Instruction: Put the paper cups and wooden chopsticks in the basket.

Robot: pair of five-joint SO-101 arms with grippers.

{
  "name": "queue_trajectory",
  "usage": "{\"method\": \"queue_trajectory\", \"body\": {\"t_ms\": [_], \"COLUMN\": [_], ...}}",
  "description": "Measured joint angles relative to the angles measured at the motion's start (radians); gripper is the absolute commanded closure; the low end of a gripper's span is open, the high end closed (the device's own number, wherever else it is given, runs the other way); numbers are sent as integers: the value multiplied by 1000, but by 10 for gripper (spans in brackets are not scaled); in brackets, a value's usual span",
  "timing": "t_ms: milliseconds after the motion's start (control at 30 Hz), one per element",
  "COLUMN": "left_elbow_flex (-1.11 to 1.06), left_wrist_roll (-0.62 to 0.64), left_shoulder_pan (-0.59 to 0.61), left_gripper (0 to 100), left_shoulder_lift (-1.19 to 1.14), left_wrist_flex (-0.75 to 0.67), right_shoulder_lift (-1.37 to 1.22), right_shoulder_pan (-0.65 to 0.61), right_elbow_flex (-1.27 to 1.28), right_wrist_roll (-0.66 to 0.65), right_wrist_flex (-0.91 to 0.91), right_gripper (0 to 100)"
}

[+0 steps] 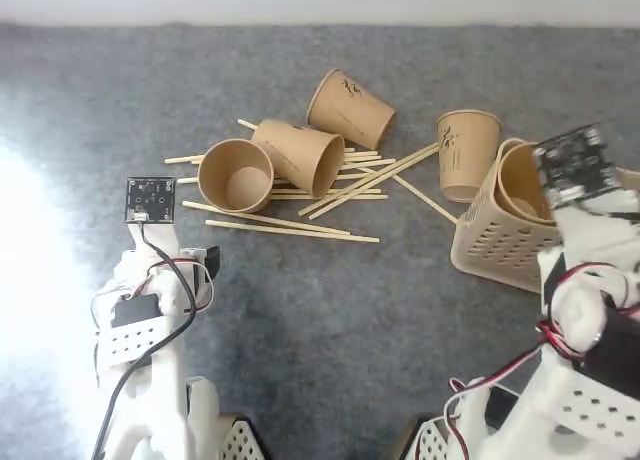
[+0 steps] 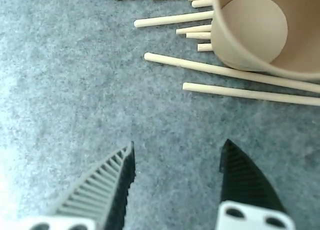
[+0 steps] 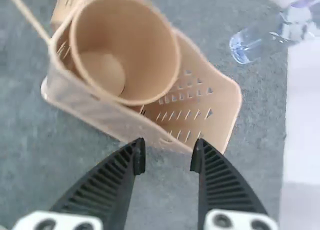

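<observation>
At the left, the left gripper (image 2: 179,144) hangs low over the grey mat (image 1: 330,320) with its jaws spread and nothing between them. Just beyond its tips lie two long chopsticks (image 2: 240,72), and past them the first cup (image 2: 255,30), upright with its mouth turned up.

In the high view that first cup (image 1: 235,175) stands at the left end of the scattered chopsticks (image 1: 300,220), which fan out across the middle of the mat. A second cup (image 1: 300,152) lies on its side touching it, and a third cup (image 1: 350,108) lies a little farther back, also on its side. Several sticks run under and beside these cups.

Farther right, a fourth cup (image 1: 467,152) sits just beside the basket (image 1: 490,245) — outside it. A fifth cup (image 1: 520,180) is inside the basket, tilted, its open mouth showing.

The right gripper (image 3: 168,145) hovers by the basket's near wall, jaws parted and empty. Beyond the basket's far side, at the mat's edge, lies a clear plastic bottle (image 3: 270,30).
</observation>
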State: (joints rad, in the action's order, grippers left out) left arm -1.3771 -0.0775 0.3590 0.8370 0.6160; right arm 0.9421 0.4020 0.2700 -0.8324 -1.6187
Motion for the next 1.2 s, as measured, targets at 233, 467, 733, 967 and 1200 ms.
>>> {"method": "queue_trajectory", "body": {"t_ms": [233, 467, 733, 967, 1200], "left_elbow_flex": [0, 0, 0, 0, 0], "left_wrist_roll": [0, 0, 0, 0, 0], "left_shoulder_pan": [0, 0, 0, 0, 0], "left_gripper": [739, 739, 739, 739, 739], "left_shoulder_lift": [0, 0, 0, 0, 0], "left_wrist_flex": [0, 0, 0, 0, 0], "right_shoulder_lift": [-34, -275, -347, -356, -336], "right_shoulder_pan": [46, 140, 94, 11, -12], "right_elbow_flex": [-2, -6, -6, -5, 87], "right_wrist_roll": [-256, -365, -396, -396, -399], "right_wrist_flex": [-15, 34, 43, 51, 153], "right_gripper": [842, 843, 844, 943, 994]}}
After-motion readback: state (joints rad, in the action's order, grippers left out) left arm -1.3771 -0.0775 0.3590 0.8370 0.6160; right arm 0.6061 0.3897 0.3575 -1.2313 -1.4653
